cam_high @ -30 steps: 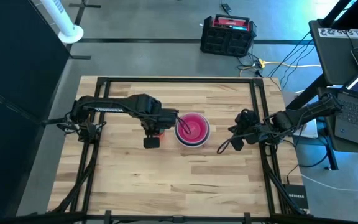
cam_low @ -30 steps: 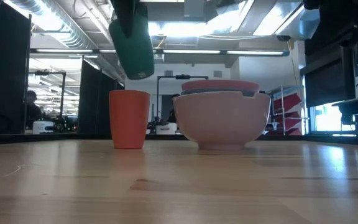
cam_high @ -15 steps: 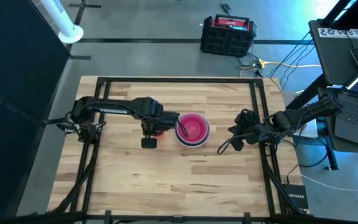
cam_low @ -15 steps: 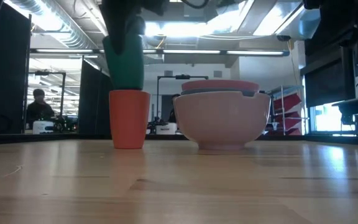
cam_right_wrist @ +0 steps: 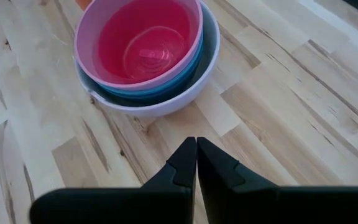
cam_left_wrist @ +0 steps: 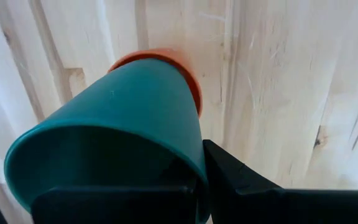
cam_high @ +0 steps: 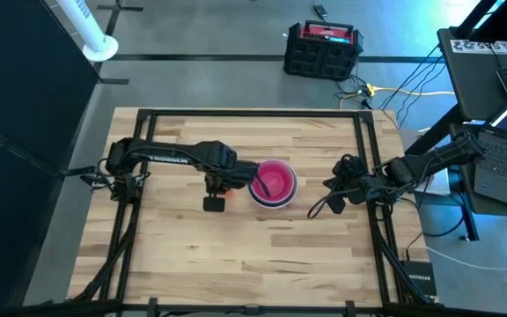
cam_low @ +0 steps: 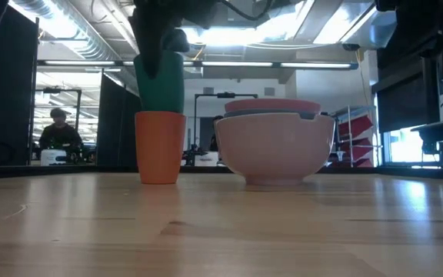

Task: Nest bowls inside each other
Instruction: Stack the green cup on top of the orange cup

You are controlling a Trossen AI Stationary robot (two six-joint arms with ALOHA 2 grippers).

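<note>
Bowls (cam_high: 273, 182) nested in one stack at table centre, magenta innermost, white outermost. Left gripper (cam_high: 222, 180) just left of the stack, pinching green cup (cam_low: 160, 81) by its rim, cup lowered partway into the mouth of red cup (cam_low: 160, 146). Right gripper (cam_right_wrist: 196, 163) parked right of the stack, apart from it, fingers pressed together, holding nothing.

Glossy plastic bowls (cam_right_wrist: 148, 62) on matt wooden table (cam_right_wrist: 291, 93).
</note>
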